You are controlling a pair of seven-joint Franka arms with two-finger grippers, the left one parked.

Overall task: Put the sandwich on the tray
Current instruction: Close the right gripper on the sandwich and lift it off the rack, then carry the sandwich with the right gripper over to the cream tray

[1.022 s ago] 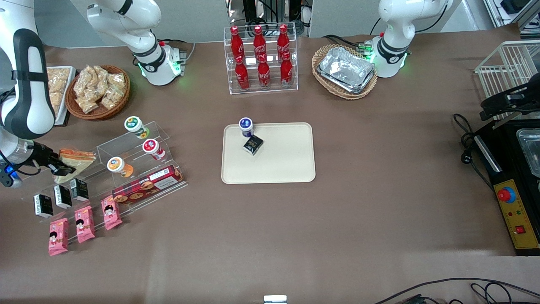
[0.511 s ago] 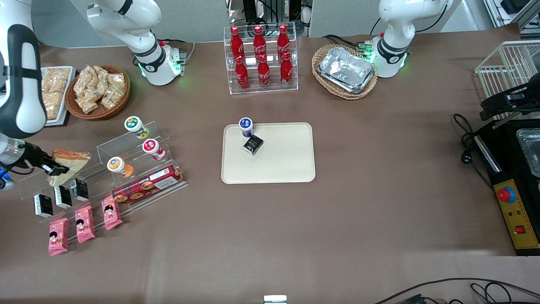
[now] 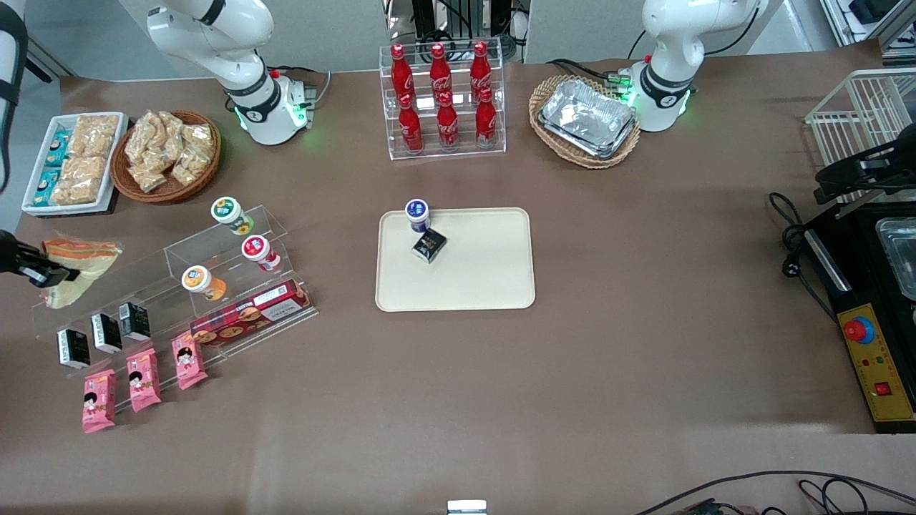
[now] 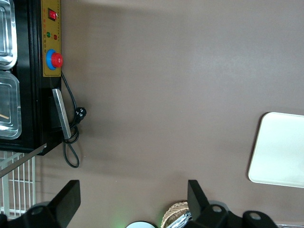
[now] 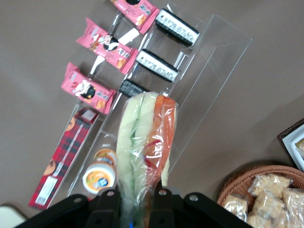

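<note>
Lifted off the clear rack (image 3: 172,286) since before, the sandwich (image 3: 75,268) hangs clamped in the claw (image 3: 44,275) above the brown table (image 3: 644,286).

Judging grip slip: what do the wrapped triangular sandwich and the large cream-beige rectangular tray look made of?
The sandwich, pinched in the right gripper, wears thin clear plastic film: glossy, crinkled. The tray looks like matte moulded plastic or pulp; I can't tell which.

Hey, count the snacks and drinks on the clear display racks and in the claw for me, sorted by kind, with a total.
Red cola bottles: 6
Round-lidded cups on the clear stepped rack: 3
Small black cartons: 3
Pink snack packets: 3
Red tartan cookie box: 1
Clear-wrapped triangular sandwich, held in the claw above the stepped rack's end: 1
Total: 17
</note>
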